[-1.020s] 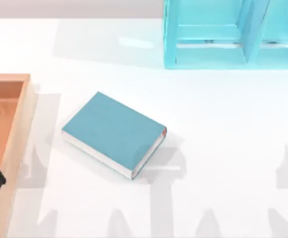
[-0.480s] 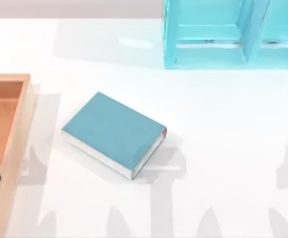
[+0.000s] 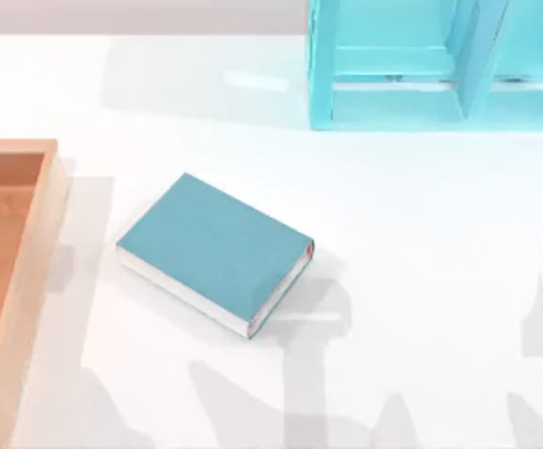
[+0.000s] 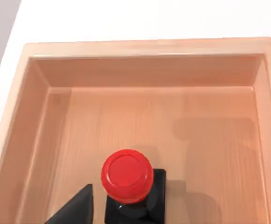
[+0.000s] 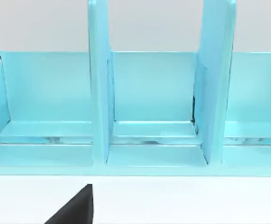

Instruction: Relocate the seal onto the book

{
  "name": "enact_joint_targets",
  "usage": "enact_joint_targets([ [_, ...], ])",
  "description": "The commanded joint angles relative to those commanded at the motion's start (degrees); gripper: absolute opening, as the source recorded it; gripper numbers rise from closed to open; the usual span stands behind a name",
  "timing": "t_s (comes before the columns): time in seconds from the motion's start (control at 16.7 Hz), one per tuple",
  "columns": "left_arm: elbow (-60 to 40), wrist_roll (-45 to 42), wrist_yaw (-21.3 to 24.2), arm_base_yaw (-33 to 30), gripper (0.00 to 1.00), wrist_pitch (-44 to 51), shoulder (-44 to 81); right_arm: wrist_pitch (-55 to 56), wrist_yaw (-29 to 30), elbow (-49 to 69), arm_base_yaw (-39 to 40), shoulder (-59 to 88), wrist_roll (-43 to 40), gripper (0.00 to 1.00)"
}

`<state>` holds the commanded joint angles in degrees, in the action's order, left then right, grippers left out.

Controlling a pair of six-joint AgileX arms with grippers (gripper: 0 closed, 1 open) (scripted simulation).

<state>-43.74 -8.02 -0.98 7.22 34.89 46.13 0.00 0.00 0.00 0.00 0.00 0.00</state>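
The seal (image 4: 127,176), a red knob on a black square base, stands upright on the floor of a wooden tray (image 4: 144,46) in the left wrist view. One black finger (image 4: 77,210) of my left gripper shows close beside the seal's base, not touching it, and the gripper looks open. The book (image 3: 213,248), teal with white page edges, lies flat on the table left of the middle, to the right of the tray (image 3: 37,234). My right arm is parked facing the shelf, with one finger (image 5: 77,207) showing.
A light-blue shelf unit (image 3: 439,65) stands at the back right, its compartments (image 5: 151,107) open to the right wrist view. The wooden tray's raised wall lies between the seal and the book. White table stretches right of the book.
The dark shape of my left arm over the tray has slid off the top view's left edge. The book has not moved.
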Motion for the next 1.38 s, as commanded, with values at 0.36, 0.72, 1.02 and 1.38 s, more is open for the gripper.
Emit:
enact_joint_targets([
  [0.36,-31.4,-5.3,0.0,4.8,1.00,24.6,37.9,0.0,0.0,0.0,0.0,0.0,0.0,1.00],
  [0.72,-48.9,-8.1,0.7,7.4,1.00,40.6,58.5,0.0,0.0,0.0,0.0,0.0,0.0,1.00],
  [1.02,-50.6,-8.3,0.9,7.7,1.00,42.6,60.7,0.0,0.0,0.0,0.0,0.0,0.0,1.00],
  [1.38,-46.4,-8.2,0.9,7.6,1.00,38.2,61.2,0.0,0.0,0.0,0.0,0.0,0.0,1.00],
])
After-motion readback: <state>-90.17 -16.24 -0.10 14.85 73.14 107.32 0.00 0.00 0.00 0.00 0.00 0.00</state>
